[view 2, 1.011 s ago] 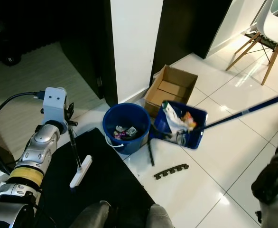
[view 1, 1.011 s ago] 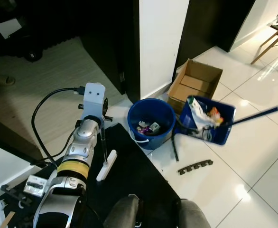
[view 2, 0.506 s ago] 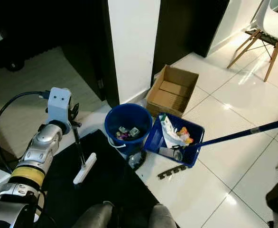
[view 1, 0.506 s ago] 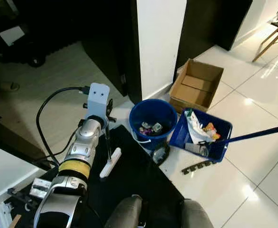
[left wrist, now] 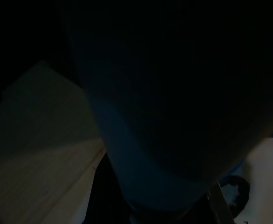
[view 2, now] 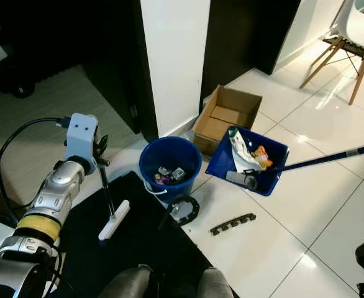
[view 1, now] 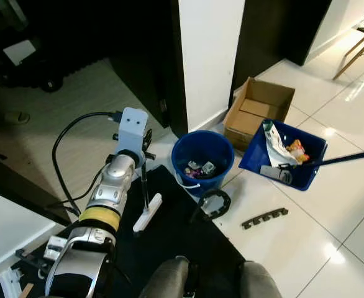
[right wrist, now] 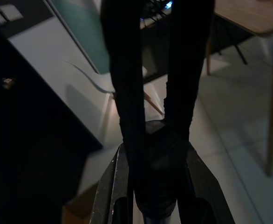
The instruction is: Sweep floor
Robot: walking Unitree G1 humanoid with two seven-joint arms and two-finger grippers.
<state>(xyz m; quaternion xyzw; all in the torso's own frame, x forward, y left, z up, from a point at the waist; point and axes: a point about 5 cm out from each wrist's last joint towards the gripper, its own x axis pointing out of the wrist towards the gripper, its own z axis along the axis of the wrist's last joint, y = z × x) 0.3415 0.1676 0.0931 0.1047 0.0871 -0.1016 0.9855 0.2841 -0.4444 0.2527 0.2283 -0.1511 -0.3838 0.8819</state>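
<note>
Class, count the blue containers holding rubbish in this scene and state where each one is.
2. The round blue plastic bucket stands on the floor by the white wall; the blue plastic dustpan, on a long handle, is to its right, near the cardboard box.

Our left arm (view 1: 107,205) reaches forward and down from the lower left of the head views, its silver segments and yellow band in line, with a black cable looping out from the wrist. At its end sits the pale wrist block, and below it the left gripper (view 1: 144,186) points mostly forward, its long black fingers close together. The left wrist view is too dark for us to make out those fingers.

In the right wrist view, our right gripper (right wrist: 157,107) shows its two black fingers (right wrist: 127,93) running nearly parallel, the jaws drawn in against a dark rounded shaft held between them near their base.
</note>
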